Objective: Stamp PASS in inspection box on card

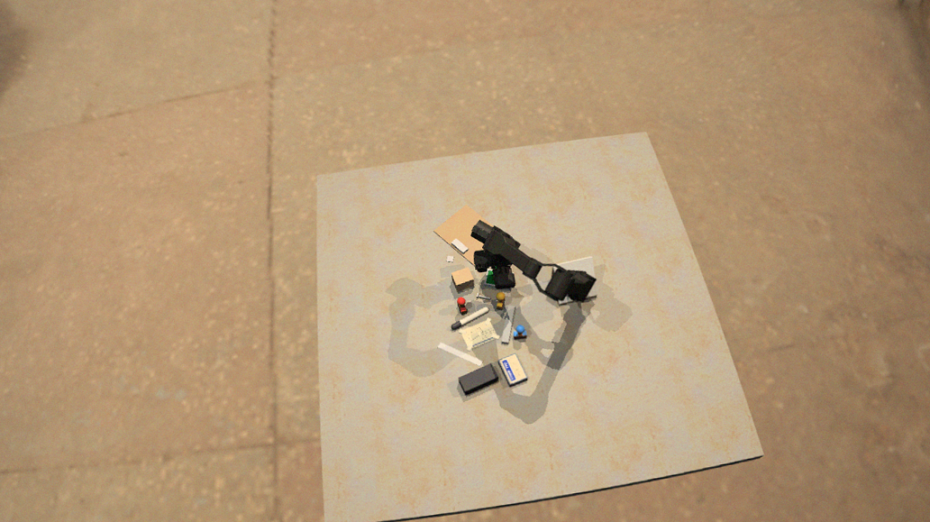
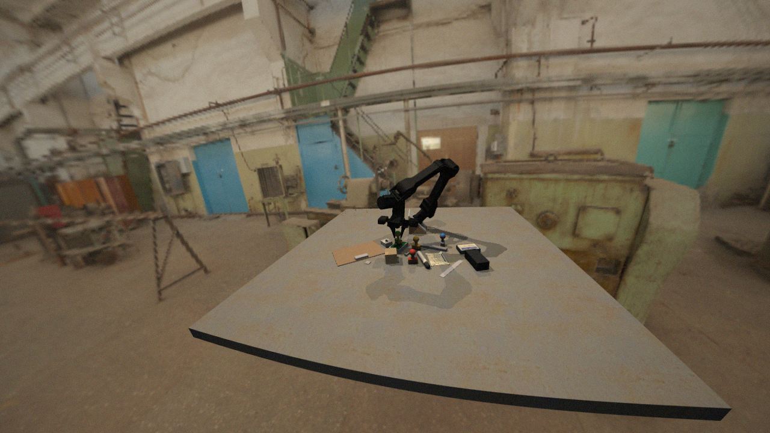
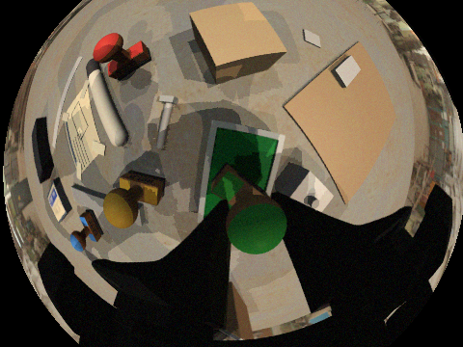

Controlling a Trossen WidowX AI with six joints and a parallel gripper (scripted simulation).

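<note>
Soft, warm light of middling strength falls on the surface [image 1: 431,460] [image 2: 344,317] [image 3: 189,231], and the top view looks brighter than the exterior one. Broad, overlapping gray shadows spread around the arm [image 1: 517,255] [image 2: 420,177], pointing to more than one light. The workshop wall [image 2: 199,80] is blurry. In the wrist view, a round fisheye picture bends strongly near its black rim, while the end effector [image 3: 250,202] is almost solid black.
</note>
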